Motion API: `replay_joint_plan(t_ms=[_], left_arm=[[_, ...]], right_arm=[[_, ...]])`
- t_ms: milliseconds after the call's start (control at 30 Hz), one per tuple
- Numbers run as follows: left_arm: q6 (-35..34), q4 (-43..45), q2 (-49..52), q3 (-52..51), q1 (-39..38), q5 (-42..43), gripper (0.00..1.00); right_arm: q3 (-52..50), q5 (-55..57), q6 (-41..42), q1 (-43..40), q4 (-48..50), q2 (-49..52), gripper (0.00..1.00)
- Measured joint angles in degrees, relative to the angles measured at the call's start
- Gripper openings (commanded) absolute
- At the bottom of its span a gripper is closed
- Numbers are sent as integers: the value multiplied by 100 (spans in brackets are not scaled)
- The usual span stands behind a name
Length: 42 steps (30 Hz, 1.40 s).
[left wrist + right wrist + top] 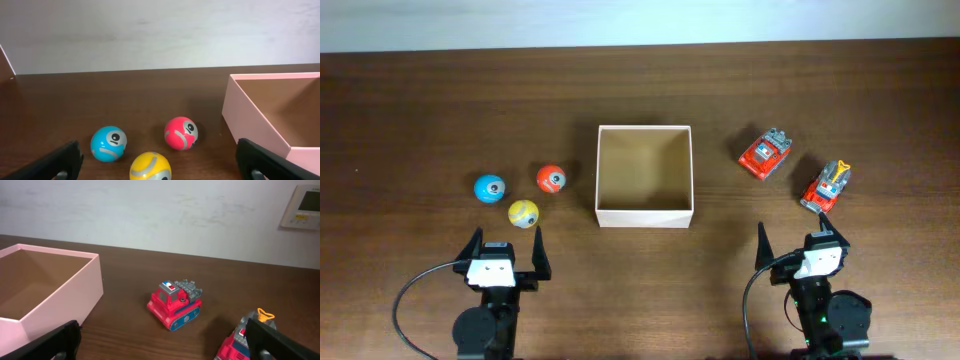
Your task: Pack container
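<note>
The container (644,216), a square open box with pale pink walls and a tan inside, stands empty at the table's middle. Left of it lie a blue ball (489,187), a red ball (551,179) and a yellow ball (523,212). Right of it stand two red toy trucks, one nearer the box (765,153) and one further right (827,185). My left gripper (507,238) is open just short of the yellow ball (150,166). My right gripper (801,238) is open below the further truck (235,344), part of which its finger (275,341) hides. Neither holds anything.
The dark wooden table (420,110) ends at a pale wall behind. A wall panel (302,206) shows at the upper right of the right wrist view. Black cables (415,295) trail from both arm bases at the near edge.
</note>
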Motion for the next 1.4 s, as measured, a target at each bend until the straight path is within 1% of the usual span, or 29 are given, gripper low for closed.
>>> replay_joint_plan(t_ms=[1233, 1400], left_arm=[[0, 0, 0, 0, 0, 0, 99], [0, 0, 0, 0, 0, 0, 99]], right_arm=[[0, -20, -7, 0, 9, 0, 99], [-9, -20, 0, 0, 313, 0, 99]])
